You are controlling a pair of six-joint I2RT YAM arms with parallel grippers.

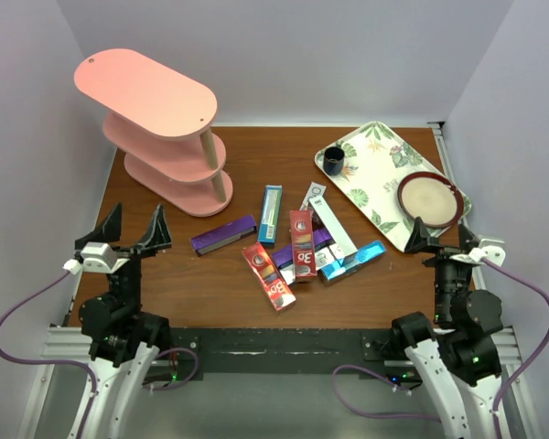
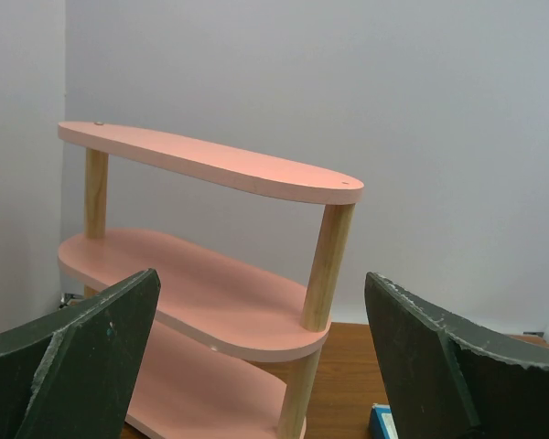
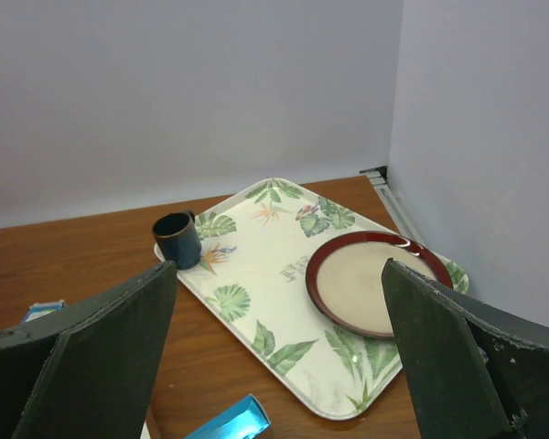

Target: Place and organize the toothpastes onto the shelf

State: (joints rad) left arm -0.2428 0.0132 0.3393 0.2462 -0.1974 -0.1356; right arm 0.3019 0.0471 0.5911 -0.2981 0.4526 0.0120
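The pink three-tier shelf (image 1: 156, 114) stands at the far left; its tiers show bare, also in the left wrist view (image 2: 210, 274). Several toothpaste cartons lie in a loose pile mid-table: a purple one (image 1: 224, 234), a teal one (image 1: 271, 213), red ones (image 1: 269, 276) (image 1: 302, 243), a silver-white one (image 1: 334, 227) and a glossy blue one (image 1: 355, 261), whose end shows in the right wrist view (image 3: 227, 422). My left gripper (image 1: 134, 231) is open and empty, near the front left, facing the shelf. My right gripper (image 1: 446, 236) is open and empty at the front right.
A leaf-patterned tray (image 1: 371, 174) lies at the far right, holding a dark blue cup (image 1: 334, 161) and a red-rimmed plate (image 1: 430, 199). The tray (image 3: 284, 274) shows in the right wrist view. White walls enclose the table on three sides.
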